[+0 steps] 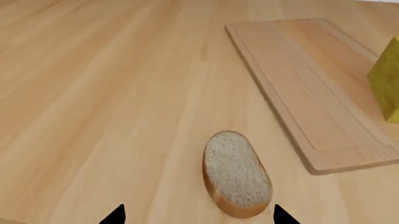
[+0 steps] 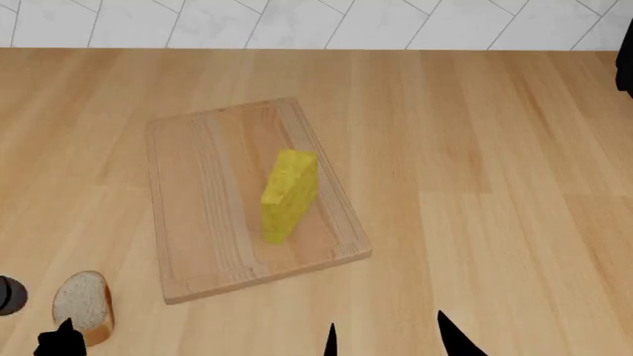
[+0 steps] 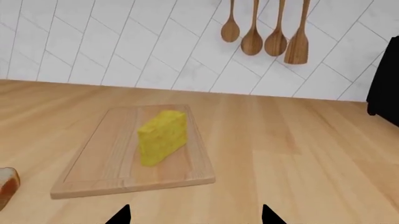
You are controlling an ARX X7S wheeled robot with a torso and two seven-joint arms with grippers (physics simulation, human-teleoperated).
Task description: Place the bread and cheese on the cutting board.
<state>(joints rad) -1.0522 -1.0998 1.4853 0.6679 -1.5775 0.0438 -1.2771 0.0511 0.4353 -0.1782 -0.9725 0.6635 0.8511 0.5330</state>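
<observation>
1. Cutting board (image 2: pixel 207 208) sits centre-left of the head view, on the wooden table (image 2: pixel 475 185), turned slightly off square.
2. Cheese (image 2: pixel 287 193) stands on edge on the board, on its right half, towards the near end. Also seen in the right wrist view (image 3: pixel 162 136), mid-frame.
3. Bread (image 2: pixel 83 305) lies flat on the table, lower left of the head view, off the board & near its near-left corner, not touching it.
4. Left wrist view: bread (image 1: pixel 237 173) lower centre, crumb face up, crust along its edge; board (image 1: pixel 311 88) upper right, cheese (image 1: pixel 386 79) cut off at the right edge.
5. Left gripper (image 1: pixel 199 215): fingertips wide apart, holding nothing; bread sits ahead of the tips, near the right-hand one; can't tell contact.
6. Right gripper (image 3: pixel 194 215): tips wide apart, nothing held, over bare table near the board's near end.
7. Wooden spoons (image 3: pixel 265 30) hang on the tiled wall (image 3: pixel 93 42), top of the right wrist view.
</observation>
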